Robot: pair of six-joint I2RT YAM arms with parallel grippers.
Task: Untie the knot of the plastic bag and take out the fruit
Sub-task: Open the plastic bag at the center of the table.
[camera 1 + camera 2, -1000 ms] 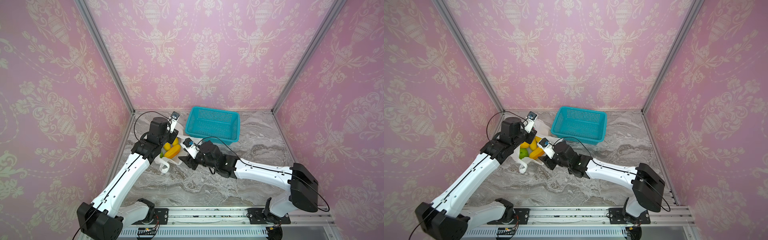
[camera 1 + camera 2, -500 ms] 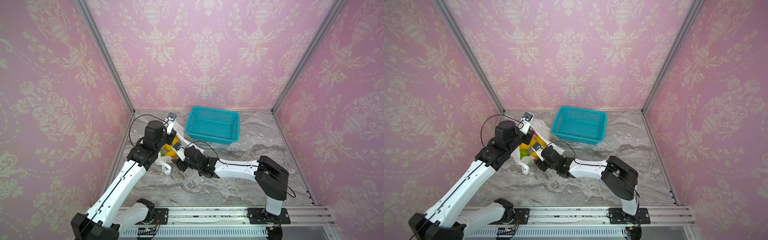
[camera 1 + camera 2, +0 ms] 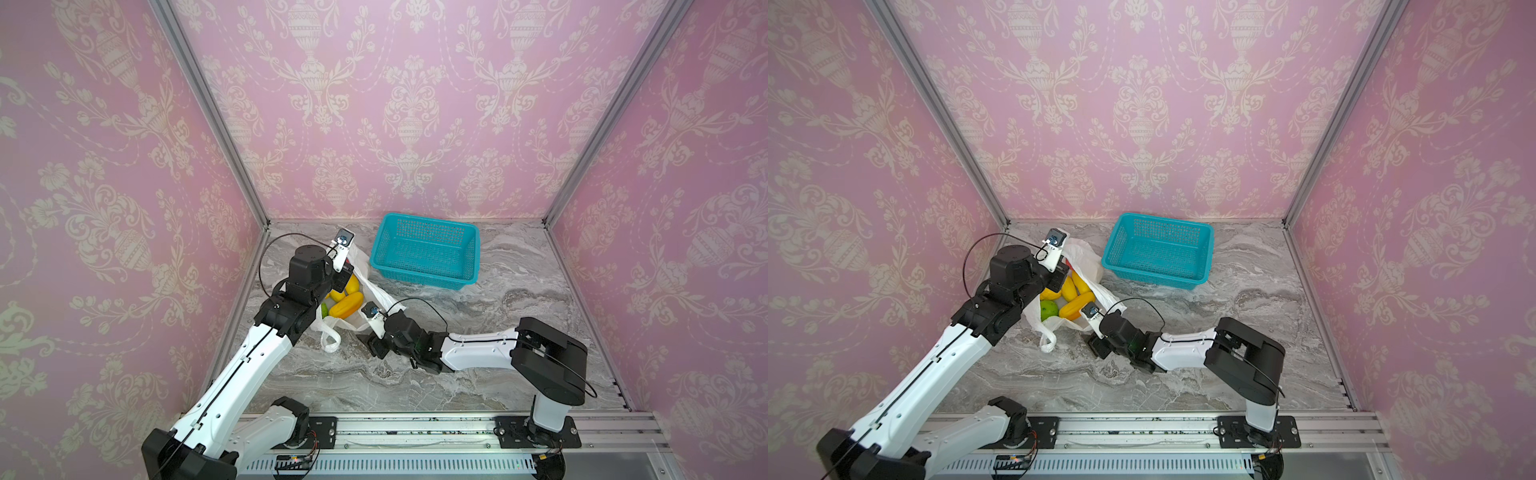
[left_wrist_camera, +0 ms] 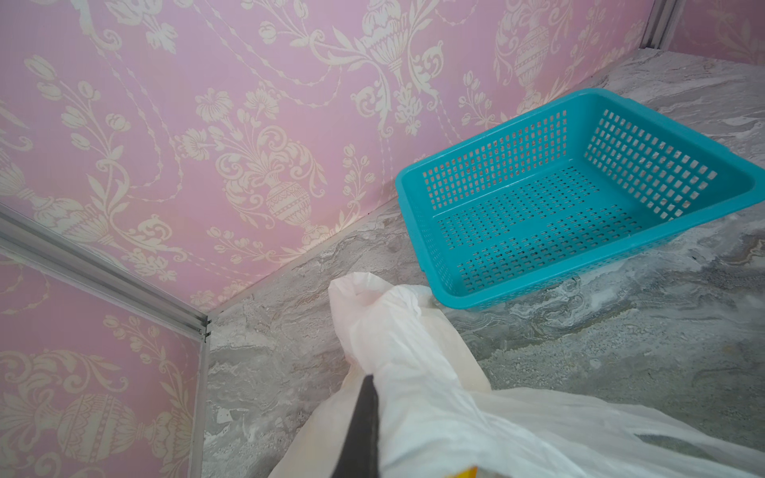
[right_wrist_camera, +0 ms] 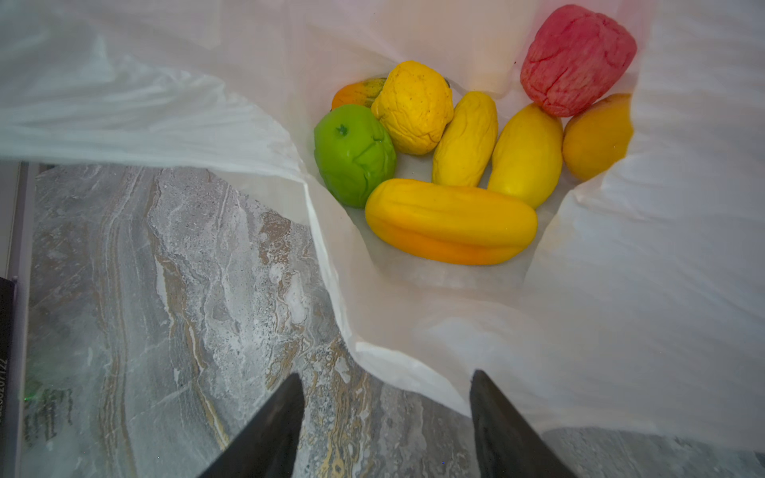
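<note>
Left end effector (image 3: 343, 279) was clamped on the plastic bag (image 4: 414, 372) near the teal basket (image 3: 424, 249); right end effector (image 5: 386, 374) gaped wide at the bag's open mouth, fruit (image 5: 451, 219) piled inside, on the counter (image 5: 165, 289).

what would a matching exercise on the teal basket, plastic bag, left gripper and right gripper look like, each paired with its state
1 teal basket
2 plastic bag
3 left gripper
4 right gripper

a jaws apart, gripping nothing
b mouth open, fruit inside
c nothing in it
d jaws shut on the plastic bag

Pairs: 1-c, 2-b, 3-d, 4-a
</note>
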